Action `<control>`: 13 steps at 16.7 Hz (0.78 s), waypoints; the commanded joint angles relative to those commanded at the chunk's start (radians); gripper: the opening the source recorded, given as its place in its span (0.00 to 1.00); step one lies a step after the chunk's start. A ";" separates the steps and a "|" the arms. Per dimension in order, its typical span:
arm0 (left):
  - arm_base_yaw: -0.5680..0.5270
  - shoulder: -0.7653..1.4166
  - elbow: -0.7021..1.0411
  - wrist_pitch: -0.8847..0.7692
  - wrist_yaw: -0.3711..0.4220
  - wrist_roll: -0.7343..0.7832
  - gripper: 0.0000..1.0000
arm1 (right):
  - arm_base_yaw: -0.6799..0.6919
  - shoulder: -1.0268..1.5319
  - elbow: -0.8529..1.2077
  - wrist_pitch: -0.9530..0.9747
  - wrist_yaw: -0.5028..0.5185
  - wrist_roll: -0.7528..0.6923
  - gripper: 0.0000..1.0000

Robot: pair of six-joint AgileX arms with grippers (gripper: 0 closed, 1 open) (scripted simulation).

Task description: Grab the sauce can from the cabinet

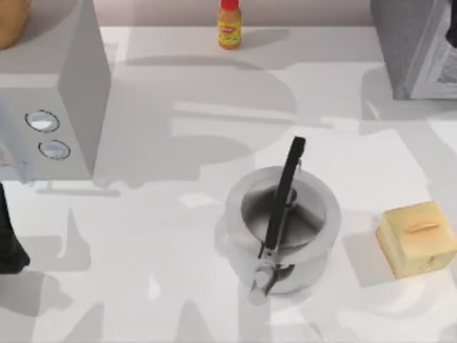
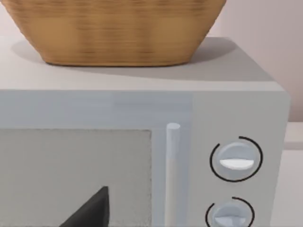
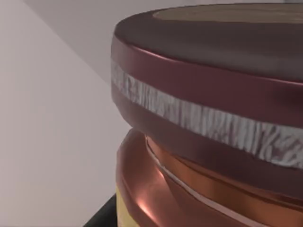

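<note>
1. The left gripper (image 2: 92, 210) shows as a dark wedge at the bottom of the left wrist view. It sits in front of the microwave (image 2: 142, 142) door, and whether it is wide or narrow cannot be told.
2. In the top view, the left arm (image 1: 8, 243) is a dark shape at the left edge of the frame, below the microwave (image 1: 64, 86).
3. The microwave fills the upper left of the top view, and its two round knobs (image 1: 43, 121) face the lower part of the frame.
4. A woven basket (image 2: 113, 30) stands on top of the microwave. In the top view its rim (image 1: 11, 21) peeks in at the upper left corner.
5. A slim yellow bottle (image 1: 229, 28) with a red cap stands upright at the top centre of the surface (image 1: 143, 236), well apart from everything else.
6. A steel pot (image 1: 282, 229) sits at centre, slightly right, with a long black handle (image 1: 285, 193) lying across its mouth.
7. A yellow block (image 1: 416, 238) rests right of the pot, near the right edge and apart from the pot.
8. The grey cabinet (image 1: 410, 50) occupies the upper right corner of the top view.
9. The sauce can (image 3: 213, 118) looms right up against the right wrist camera. It stands upright, with a maroon top and rim, a pale band and a coppery orange-brown body, and pale flat walls behind it.
10. A dark edge of the right gripper (image 3: 103, 217) touches the frame bottom beside the can. Whether it grips the can cannot be told.
</note>
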 joint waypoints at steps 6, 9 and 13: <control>0.000 0.000 0.000 0.000 0.000 0.000 1.00 | 0.144 0.542 0.142 0.304 -0.109 0.017 0.00; 0.000 0.000 0.000 0.000 0.000 0.000 1.00 | 0.213 0.708 0.156 0.386 -0.152 0.026 0.00; 0.000 0.000 0.000 0.000 0.000 0.000 1.00 | 0.259 0.779 0.153 0.422 -0.179 0.033 0.00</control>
